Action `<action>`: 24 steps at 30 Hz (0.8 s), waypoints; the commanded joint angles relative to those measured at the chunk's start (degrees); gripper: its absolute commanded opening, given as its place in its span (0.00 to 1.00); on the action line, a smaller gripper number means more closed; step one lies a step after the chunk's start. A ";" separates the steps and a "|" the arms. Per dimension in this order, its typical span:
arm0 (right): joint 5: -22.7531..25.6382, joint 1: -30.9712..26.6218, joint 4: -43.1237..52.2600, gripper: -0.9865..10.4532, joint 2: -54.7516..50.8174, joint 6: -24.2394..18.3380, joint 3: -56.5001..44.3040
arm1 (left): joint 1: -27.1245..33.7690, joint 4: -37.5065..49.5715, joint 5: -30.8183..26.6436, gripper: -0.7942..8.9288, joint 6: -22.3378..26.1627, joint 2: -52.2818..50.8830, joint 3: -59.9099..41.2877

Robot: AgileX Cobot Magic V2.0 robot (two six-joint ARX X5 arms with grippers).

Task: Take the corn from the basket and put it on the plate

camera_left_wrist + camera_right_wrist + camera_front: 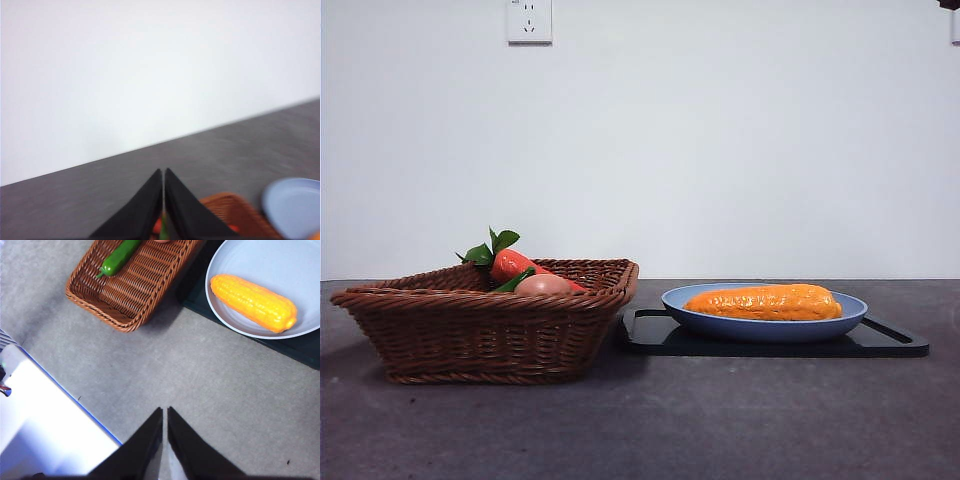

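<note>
1. now the left gripper (163, 172) hangs with jaws closed together and empty, the basket (480, 325) just past its tips.
2. corn (765, 302) lies on the plate (765, 325).
3. right gripper (164, 411), also pressed closed and empty, hovers well short of both.

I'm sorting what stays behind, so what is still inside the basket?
Inside the basket: a carrot with green leaves, a tan egg-like piece and a green pepper-like piece. The wicker wall hides the basket floor in the front view.
</note>
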 commanded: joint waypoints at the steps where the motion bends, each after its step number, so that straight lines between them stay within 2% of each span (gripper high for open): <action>1: -0.20 0.15 0.70 0.09 0.46 -0.31 0.42 | 2.80 3.41 0.04 0.09 -0.70 -5.03 -6.97; 6: -0.20 0.13 2.32 0.09 0.46 -0.33 0.42 | 7.06 5.95 0.04 0.09 -0.70 -15.54 -19.78; 11: -0.20 0.13 3.50 0.09 0.46 -0.33 0.42 | 8.85 5.88 0.04 0.09 -0.70 -24.76 -30.25; 24: -0.20 0.13 7.50 0.09 0.46 -0.33 0.42 | 9.31 2.01 0.04 0.09 -4.17 -38.60 -44.81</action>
